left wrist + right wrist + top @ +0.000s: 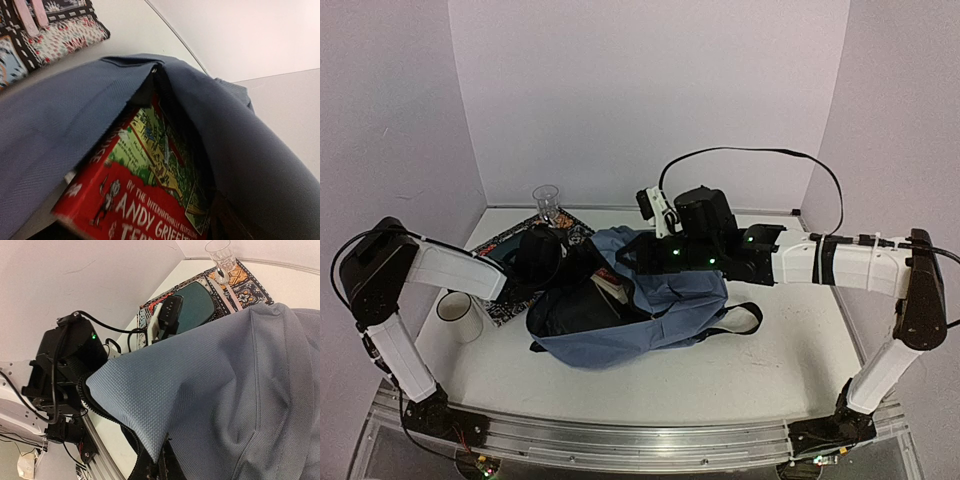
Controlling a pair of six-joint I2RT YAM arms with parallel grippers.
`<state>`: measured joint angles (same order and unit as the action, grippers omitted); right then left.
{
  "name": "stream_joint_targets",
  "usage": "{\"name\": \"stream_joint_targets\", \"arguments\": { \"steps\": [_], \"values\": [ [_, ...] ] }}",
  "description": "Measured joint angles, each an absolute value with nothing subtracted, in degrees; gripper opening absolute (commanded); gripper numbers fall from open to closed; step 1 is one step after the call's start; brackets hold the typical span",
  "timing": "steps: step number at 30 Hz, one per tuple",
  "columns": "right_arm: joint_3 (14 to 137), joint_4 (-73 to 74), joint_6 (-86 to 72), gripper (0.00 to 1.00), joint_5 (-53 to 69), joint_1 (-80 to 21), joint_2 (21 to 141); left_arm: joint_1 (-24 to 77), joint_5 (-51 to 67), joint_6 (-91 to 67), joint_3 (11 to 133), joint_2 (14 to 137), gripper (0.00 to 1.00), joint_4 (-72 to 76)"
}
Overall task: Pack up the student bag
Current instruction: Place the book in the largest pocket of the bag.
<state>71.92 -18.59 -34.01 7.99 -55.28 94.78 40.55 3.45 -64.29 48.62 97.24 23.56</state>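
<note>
Centrally, student bag (660, 318) under right gripper (630, 257), left gripper (552, 262) at its opening

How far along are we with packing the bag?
Done: bag open, red book partly inside. In hand: left gripper at the opening, right gripper at the flap; grips hidden. To do: seat book; pouch, glass, cup are outside, maybe next.

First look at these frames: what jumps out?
The grey-blue student bag lies slumped mid-table, with the left arm and right arm reaching to it from either side. The left wrist view shows a bright red book inside the bag's opening. A clear glass stands on a patterned mat at the far left.
</note>
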Motion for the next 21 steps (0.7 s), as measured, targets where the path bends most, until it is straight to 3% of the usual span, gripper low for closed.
{"name": "stream_joint_targets", "arguments": {
  "steps": [4,10,14,17,21],
  "values": [
    [71.9,-18.1,-33.7,0.00,7.9,-55.3,94.8,40.6,0.4,-60.4,48.6,93.2,0.74,16.8],
    [71.9,-17.7,-33.4,0.00,7.9,-55.3,94.8,40.5,-0.8,-58.4,48.6,90.7,0.48,10.5],
    [71.9,-17.7,-33.2,0.00,7.9,-55.3,94.9,40.6,0.2,-57.6,49.7,91.4,0.40,9.0],
    [71.9,-17.8,-33.1,0.03,8.1,-55.3,95.4,40.6,1.8,-57.1,52.9,94.2,0.41,8.9],
    [72.0,-17.8,-32.8,0.13,8.4,-55.3,96.4,40.6,2.0,-56.9,54.2,94.7,0.56,8.9]
  ]
}}
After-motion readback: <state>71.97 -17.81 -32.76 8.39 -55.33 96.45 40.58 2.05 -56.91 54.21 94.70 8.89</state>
